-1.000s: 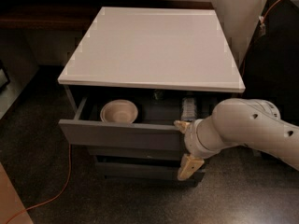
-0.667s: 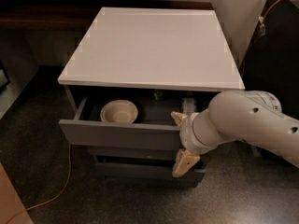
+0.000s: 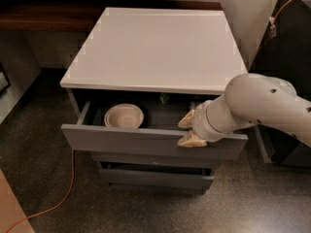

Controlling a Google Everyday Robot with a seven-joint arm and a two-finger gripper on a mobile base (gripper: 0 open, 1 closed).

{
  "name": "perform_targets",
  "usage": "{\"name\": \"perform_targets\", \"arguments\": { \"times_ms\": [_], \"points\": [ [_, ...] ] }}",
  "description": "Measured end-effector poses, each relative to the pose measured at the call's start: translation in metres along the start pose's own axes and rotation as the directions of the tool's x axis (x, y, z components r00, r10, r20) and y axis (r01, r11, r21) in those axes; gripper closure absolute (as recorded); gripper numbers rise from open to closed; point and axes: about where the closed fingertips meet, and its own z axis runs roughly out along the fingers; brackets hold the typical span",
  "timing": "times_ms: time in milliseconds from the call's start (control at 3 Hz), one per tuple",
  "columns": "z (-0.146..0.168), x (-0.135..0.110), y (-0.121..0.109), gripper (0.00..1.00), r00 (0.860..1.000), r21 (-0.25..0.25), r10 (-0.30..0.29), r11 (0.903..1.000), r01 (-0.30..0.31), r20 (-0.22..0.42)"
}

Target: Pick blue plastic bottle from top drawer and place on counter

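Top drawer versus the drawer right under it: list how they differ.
The top drawer is pulled out, its inside open to view with a pale bowl in it; the second drawer sits further in, its inside hidden. The end effector, fingers apart, is at the top drawer's front rim on the right; nothing touches the second drawer. Both have dark grey, flat, handleless fronts.

Indoor test space, likely lab or office, grey drawer cabinet [image 3: 155, 176], glossy white counter [image 3: 155, 42], speckled floor [image 3: 39, 144], loose orange cable [image 3: 72, 171], gripper [image 3: 188, 130] at top drawer [image 3: 126, 141] front.
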Motion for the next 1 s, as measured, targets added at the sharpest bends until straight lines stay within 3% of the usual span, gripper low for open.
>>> {"name": "perform_targets", "arguments": {
  "times_ms": [667, 1000],
  "points": [
    [0.039, 0.025, -0.037, 0.98, 0.999, 0.002, 0.01, 0.9999, -0.01, -0.042],
    [0.056, 0.029, -0.059, 1.0, 0.999, 0.025, 0.0, 0.9997, 0.001, -0.049]
  ]
}}
